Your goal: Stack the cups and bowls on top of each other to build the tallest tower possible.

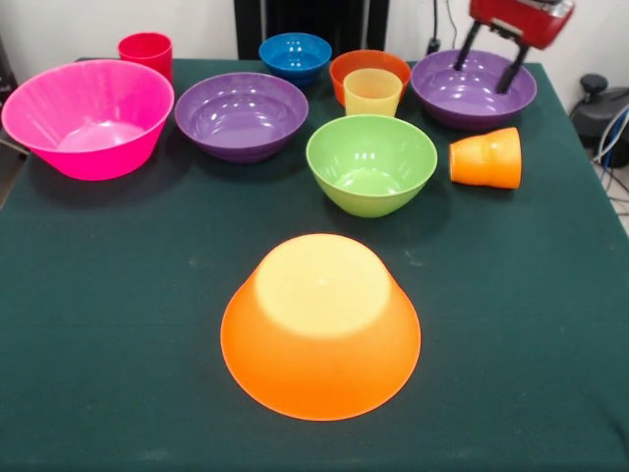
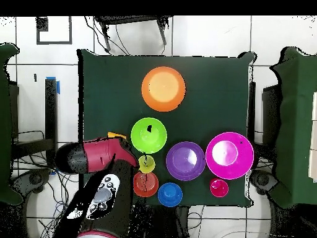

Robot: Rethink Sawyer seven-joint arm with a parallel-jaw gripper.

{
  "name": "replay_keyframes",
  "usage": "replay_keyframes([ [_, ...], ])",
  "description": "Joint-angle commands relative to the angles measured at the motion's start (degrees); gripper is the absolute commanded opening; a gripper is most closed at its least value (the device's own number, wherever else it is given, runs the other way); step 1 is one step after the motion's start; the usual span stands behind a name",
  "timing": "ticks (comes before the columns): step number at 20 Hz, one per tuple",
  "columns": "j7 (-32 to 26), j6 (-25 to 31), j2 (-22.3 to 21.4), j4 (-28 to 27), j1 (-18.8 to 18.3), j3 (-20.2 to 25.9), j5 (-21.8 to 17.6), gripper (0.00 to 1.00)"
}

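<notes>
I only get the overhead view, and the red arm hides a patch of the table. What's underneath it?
Observer: A second purple bowl, upright. The gripper hangs at it with its two fingers apart.
Operator: And the orange sliver beside the green bowl?
Observer: That's an orange cup lying on its side, apart from the green bowl.
Operator: Is the big orange bowl the right way up?
Observer: No, it stands upside down, rim on the table.
</notes>
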Motion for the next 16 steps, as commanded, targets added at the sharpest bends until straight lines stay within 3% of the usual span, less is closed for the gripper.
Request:
replay_keyframes([
  [1,1.6,-3.8,-0.6,6.9,-2.4,-0.5,-4.5,1.0],
  [10,0.1,-8.7,1.2,7.5,-5.1,-1.0,-6.9,1.0],
  [16,-0.3,-13.3,1.8,8.4,-7.7,1.6,-8.4,1.0],
])
